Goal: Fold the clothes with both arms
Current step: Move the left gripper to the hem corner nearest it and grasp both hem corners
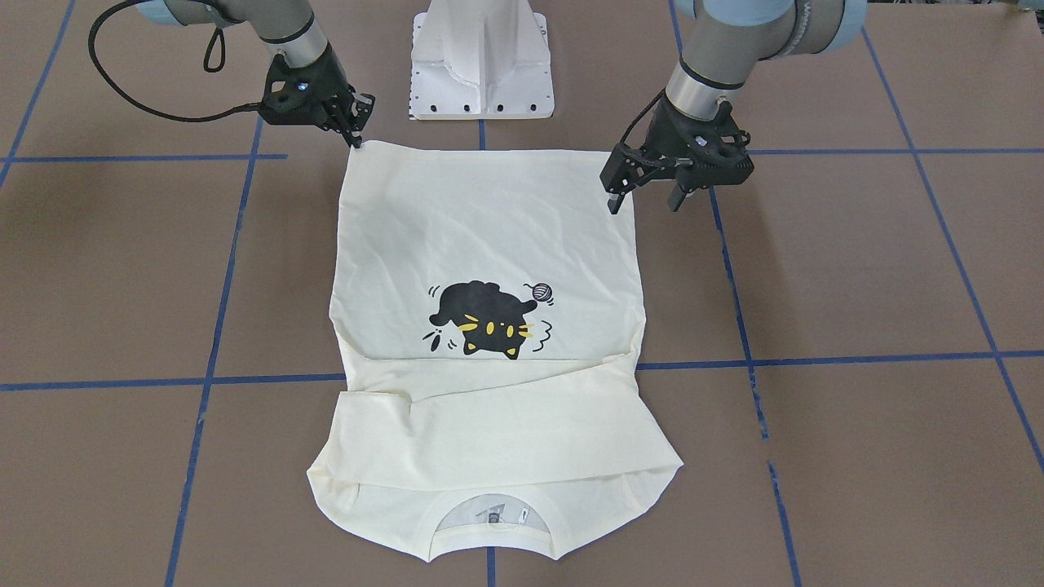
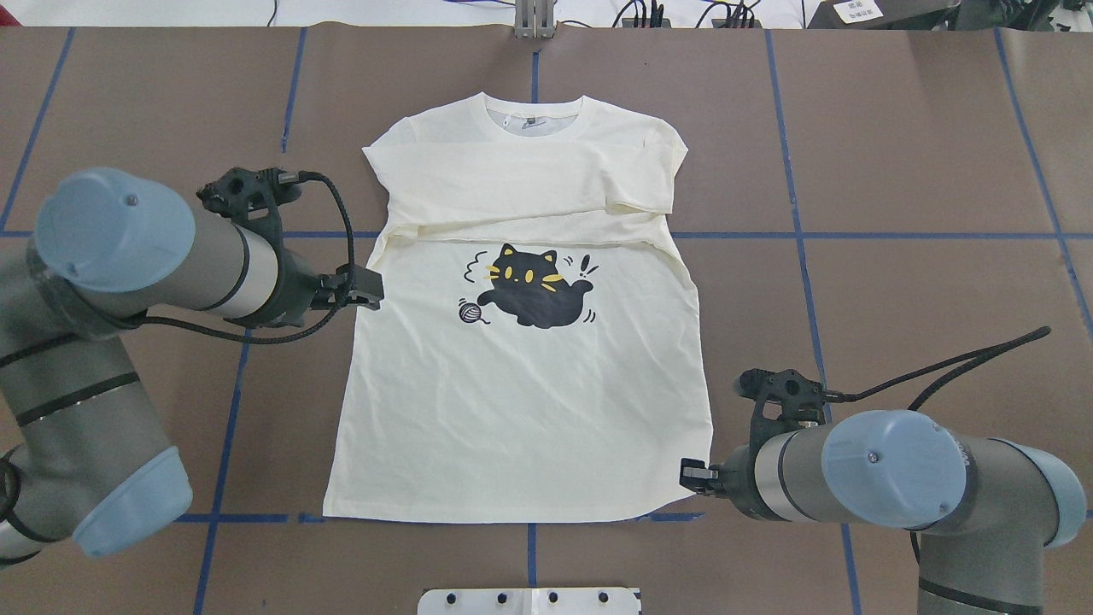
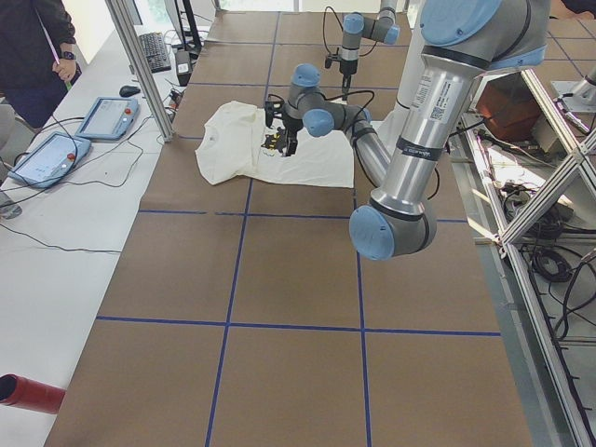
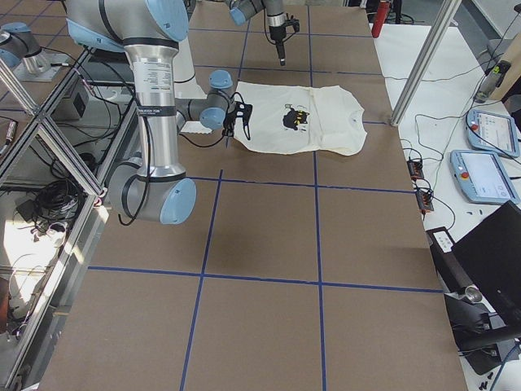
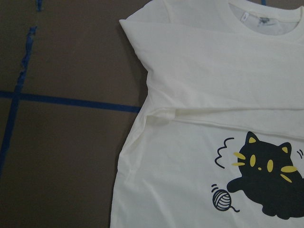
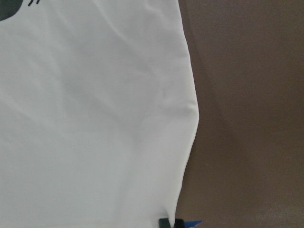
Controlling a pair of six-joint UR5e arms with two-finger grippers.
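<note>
The cream T-shirt (image 1: 489,212) (image 2: 512,410) lies flat, print side up, with the black cat (image 1: 485,318) (image 2: 534,290) showing. Both sleeves are folded across the chest, and the collar (image 2: 534,115) points away from the robot. My left gripper (image 1: 644,200) (image 2: 365,289) hovers open over the shirt's side edge, below the sleeve fold, with nothing between its fingers. My right gripper (image 1: 356,140) (image 2: 690,476) is at the hem corner. Its tips (image 6: 170,222) sit close together on the fabric's edge. The left wrist view shows the shirt (image 5: 190,156) but no fingers.
The white pedestal base (image 1: 481,65) (image 2: 529,600) stands just behind the hem. Blue tape lines (image 2: 794,235) cross the brown table. In the side view a person (image 3: 33,47) stands beside tablets (image 3: 107,116) past the collar end. A red cylinder (image 3: 28,391) lies at the table's corner.
</note>
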